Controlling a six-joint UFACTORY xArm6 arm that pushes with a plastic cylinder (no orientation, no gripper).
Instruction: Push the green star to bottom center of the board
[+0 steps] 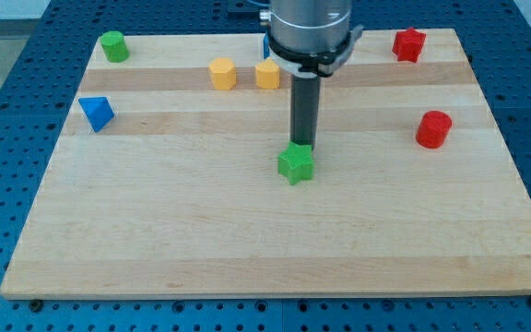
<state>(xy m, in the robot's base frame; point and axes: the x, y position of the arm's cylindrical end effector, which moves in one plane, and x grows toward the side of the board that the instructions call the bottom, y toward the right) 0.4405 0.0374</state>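
Where the green star [295, 164] sits, my tip [300, 145] touches.

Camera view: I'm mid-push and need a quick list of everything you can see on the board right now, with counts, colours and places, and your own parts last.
green star: 1, green, board centre, slightly toward the view's bottom
green cylinder: 1, green, top-left corner
blue block: 1, blue, triangular-looking, left edge
yellow blocks: 2, yellow, top centre, side by side; left one, right one partly beside the arm
red star: 1, red, top-right corner
red cylinder: 1, red, right side
blue sliver: 1, blue, mostly hidden behind the arm, shape cannot be told
board: 1, light wood, on a blue perforated table
my tip: 1, dark rod, at the green star's top edge, appearing to touch it
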